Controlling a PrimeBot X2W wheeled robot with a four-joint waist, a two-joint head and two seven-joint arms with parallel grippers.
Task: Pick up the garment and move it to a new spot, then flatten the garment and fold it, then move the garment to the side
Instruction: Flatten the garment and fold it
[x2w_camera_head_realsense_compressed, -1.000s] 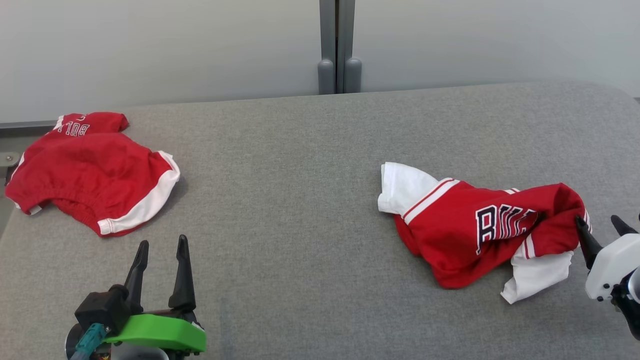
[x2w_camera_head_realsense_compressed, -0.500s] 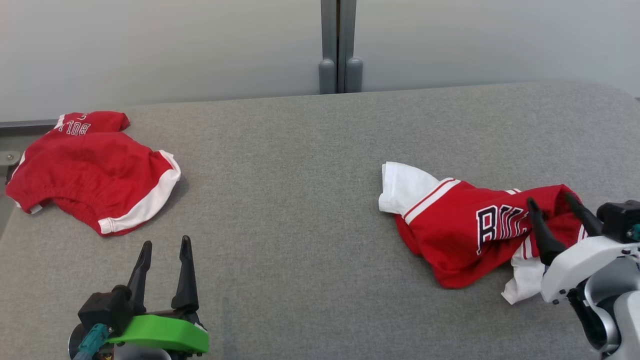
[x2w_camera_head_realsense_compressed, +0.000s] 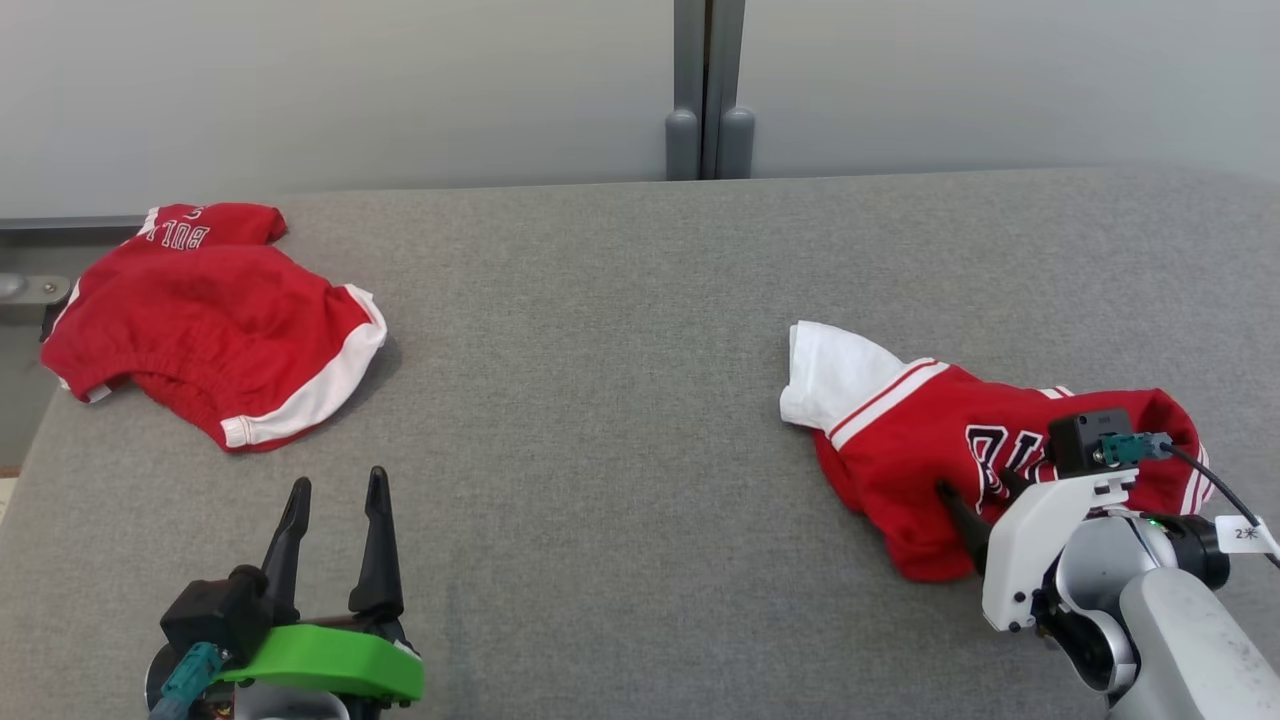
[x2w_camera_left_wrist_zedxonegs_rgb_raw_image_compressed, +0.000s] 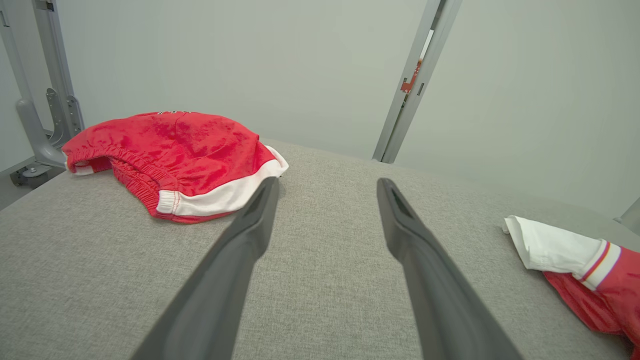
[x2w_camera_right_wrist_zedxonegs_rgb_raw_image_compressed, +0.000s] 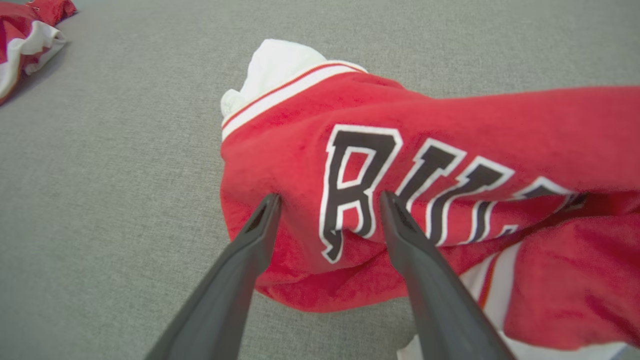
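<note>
Between the right fingers (x2w_camera_right_wrist_zedxonegs_rgb_raw_image_compressed: 252, 240): the letter B on the red-and-white jersey (x2w_camera_right_wrist_zedxonegs_rgb_raw_image_compressed: 450, 120); tips apart at its near fold, nothing clamped.
Right arm (x2w_camera_head_realsense_compressed: 1160, 620): in from lower right, wrist tilted down over the jersey.
Left fingers (x2w_camera_head_realsense_compressed: 375, 540): apart, above bare table (x2w_camera_head_realsense_compressed: 600, 400).
Left wrist view: elastic waistband of red shorts (x2w_camera_left_wrist_zedxonegs_rgb_raw_image_compressed: 190, 150) beyond the left-hand fingertip.

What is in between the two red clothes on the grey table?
Nothing but the grey tabletop. In the head view, the stretch from the left garment across to the lettered garment is bare.
</note>
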